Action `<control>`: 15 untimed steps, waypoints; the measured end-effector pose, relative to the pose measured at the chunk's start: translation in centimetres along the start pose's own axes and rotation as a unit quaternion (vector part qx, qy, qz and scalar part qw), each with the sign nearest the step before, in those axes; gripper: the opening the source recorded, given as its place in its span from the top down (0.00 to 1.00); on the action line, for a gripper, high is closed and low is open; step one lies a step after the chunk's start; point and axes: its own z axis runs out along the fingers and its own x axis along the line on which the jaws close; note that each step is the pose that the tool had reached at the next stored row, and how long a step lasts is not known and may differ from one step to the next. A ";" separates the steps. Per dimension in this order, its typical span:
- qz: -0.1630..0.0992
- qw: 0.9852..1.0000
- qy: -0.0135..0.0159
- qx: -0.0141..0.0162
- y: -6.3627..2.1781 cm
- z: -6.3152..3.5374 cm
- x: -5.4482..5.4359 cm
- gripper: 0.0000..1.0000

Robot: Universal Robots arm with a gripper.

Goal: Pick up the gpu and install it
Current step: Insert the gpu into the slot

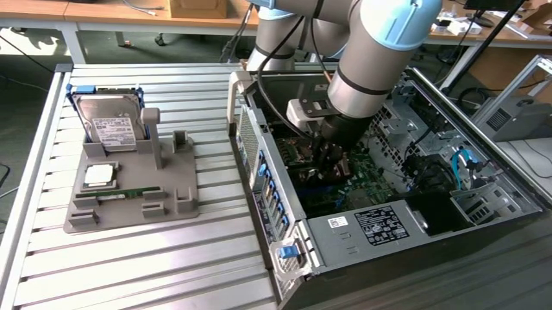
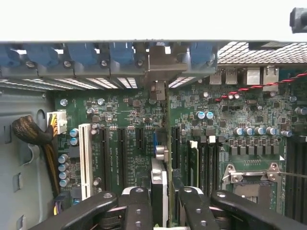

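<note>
The gpu (image 2: 159,178) stands on edge between my fingers, seen end-on as a thin card with a silver part on its side. Its metal end bracket (image 2: 158,64) reaches the row of blue slot latches on the case's rear wall. My gripper (image 2: 162,211) is shut on the gpu, with a black finger (image 2: 136,206) on one side and another on the opposite side. The card hangs just over the black expansion slots of the green motherboard (image 2: 120,120). In the exterior view my gripper (image 1: 332,165) is down inside the open computer case (image 1: 379,226).
On the exterior view's left, a grey fixture (image 1: 177,194) holds a silver hard drive (image 1: 112,126), a chip (image 1: 99,174) and a green memory stick (image 1: 121,192). Near the card are a white slot (image 2: 85,160), a cable bundle (image 2: 31,132) and the processor socket (image 2: 252,177).
</note>
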 end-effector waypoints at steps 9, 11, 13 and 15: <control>0.010 1.000 0.007 0.000 -0.01 0.01 0.0 0.73; 0.011 1.000 0.007 0.001 -0.03 0.04 0.0 0.73; 0.011 1.000 0.008 0.001 -0.03 0.11 0.0 0.73; 0.011 1.000 0.009 0.000 -0.04 0.26 0.0 0.73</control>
